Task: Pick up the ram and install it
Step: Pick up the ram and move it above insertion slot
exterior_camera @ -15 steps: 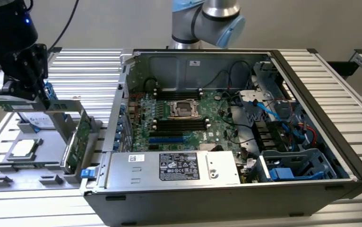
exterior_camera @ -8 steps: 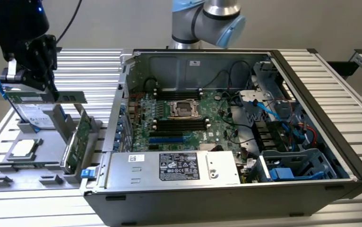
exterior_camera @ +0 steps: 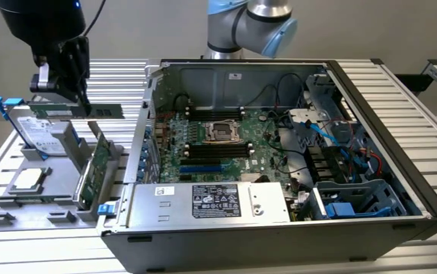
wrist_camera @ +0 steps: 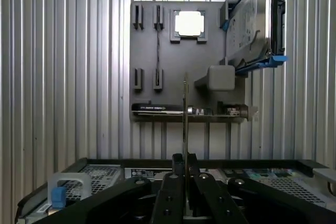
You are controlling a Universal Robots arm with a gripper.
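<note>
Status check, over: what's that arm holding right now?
End effector shut on the ram. Ram held level above the gray tray, at the exterior view's left of the open computer case. Expansion card stands upright in tray below.

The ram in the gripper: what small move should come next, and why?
Probably a sideways carry toward the exterior view's right. The gripper holds the ram clear above the grey tray, outside the computer case, while the black memory slots on the motherboard lie inside it.

a grey tray (exterior_camera: 47, 208) holds a hard drive (exterior_camera: 40, 134), cpu (exterior_camera: 29, 180) and upright expansion card (exterior_camera: 97, 168).
</note>
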